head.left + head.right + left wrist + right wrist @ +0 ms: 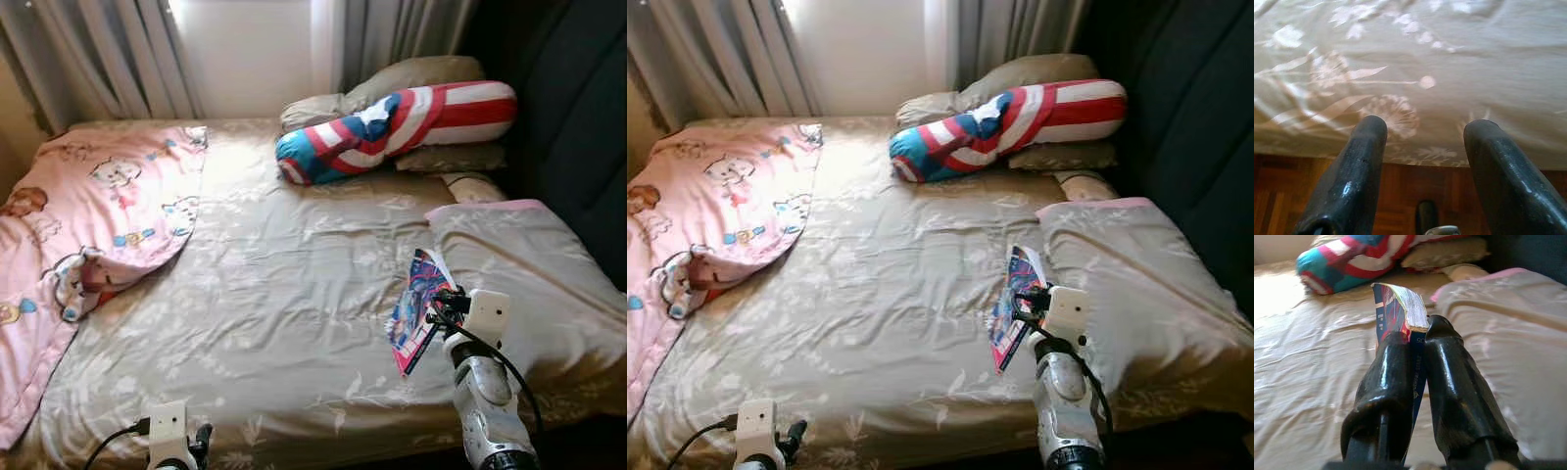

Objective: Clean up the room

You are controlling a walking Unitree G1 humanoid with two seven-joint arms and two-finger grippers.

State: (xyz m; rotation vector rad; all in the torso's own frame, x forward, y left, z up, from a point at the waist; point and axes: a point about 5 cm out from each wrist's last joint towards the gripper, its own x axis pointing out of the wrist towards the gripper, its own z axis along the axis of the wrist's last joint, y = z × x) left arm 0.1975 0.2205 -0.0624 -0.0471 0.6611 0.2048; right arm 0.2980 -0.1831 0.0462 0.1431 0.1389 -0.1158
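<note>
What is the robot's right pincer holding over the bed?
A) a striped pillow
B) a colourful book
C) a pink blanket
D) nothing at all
B: in the right wrist view the right pincer has its two black fingers closed on the colourful book, held over the bed.
</note>
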